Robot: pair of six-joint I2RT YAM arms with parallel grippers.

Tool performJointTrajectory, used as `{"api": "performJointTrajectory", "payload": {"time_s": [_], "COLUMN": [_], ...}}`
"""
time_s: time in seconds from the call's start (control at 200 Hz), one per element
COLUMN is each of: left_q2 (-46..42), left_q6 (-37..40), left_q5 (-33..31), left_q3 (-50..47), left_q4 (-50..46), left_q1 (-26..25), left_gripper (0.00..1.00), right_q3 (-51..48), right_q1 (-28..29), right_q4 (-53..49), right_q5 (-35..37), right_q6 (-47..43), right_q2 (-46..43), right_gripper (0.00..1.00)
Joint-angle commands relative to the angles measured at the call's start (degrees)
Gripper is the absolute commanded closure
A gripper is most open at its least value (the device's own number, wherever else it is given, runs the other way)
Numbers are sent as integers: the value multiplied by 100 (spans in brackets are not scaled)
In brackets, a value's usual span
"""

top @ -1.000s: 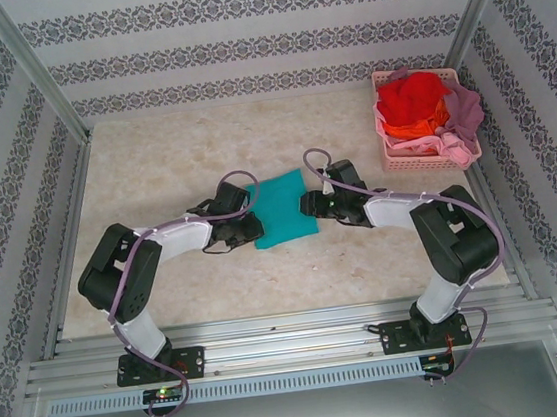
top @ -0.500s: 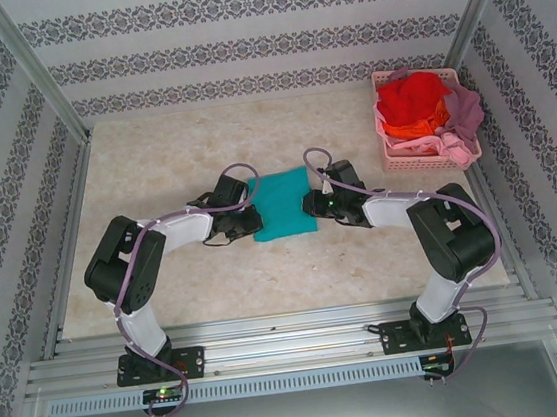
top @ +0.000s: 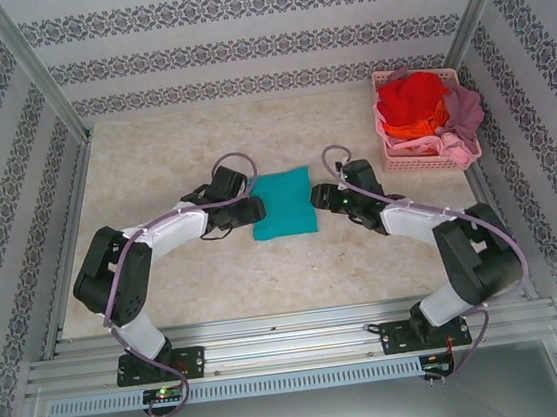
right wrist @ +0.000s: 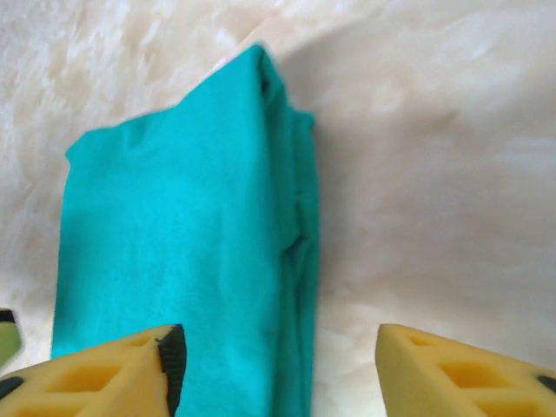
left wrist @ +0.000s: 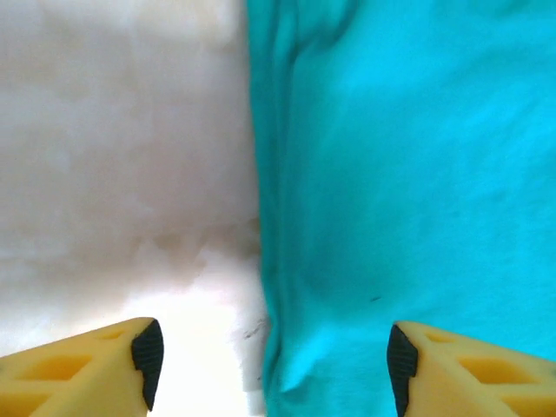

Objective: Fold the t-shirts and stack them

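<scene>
Desk (top: 153,162): teal t-shirt (top: 283,204) folded, between end effectors
Left end effector (left wrist: 274,358), right end effector (right wrist: 278,352): wide, empty
Basket (top: 414,161): other t-shirts (top: 412,103) unfolded, unstacked

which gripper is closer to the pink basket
Right. The right gripper is at the right edge of the teal shirt, the side toward the pink basket; the left gripper is at the opposite edge, farther off.

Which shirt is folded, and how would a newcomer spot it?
On the pale table, look midway between the left claw and the right claw. The teal t-shirt lies there, folded into a flat rectangle; the other shirts are red, orange and mauve-pink, crumpled in the pink basket far right.
</scene>
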Motion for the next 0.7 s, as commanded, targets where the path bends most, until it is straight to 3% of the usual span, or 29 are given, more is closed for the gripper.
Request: {"api": "performJointTrajectory", "payload": {"time_s": [0.0,0.07,0.315,0.435,0.56,0.694], "left_q2": [118,501,2278,3123,3489,3166], "left_q6": [309,403,342,288,280,516], "left_q5": [-819,-1165,-2154,-2150,-1940,-1692], "left_q3": [675,1277,3796,4769,4987,4303], "left_q4": [-851,-1277,-2868,-3457,-3594,-3337], "left_q1": [-458,-780,-1629,-1781,-1735,-1471], "left_gripper": [12,0,0,3,5,6], "right_q3": [-412,-657,-1569,-1828,-1888,-2031], "right_q1": [-214,-381,-1162,-1446,-1542,-1535], "right_q4": [-34,-131,-482,-645,-728,-615], "right_q5": [600,849,1246,1049,833,561], "right_q6": [-18,-3,-24,-117,-176,-170], "right_q2": [-468,-810,-2226,-2706,-2923,-2795], "right_gripper": [34,31,28,28,28,28]}}
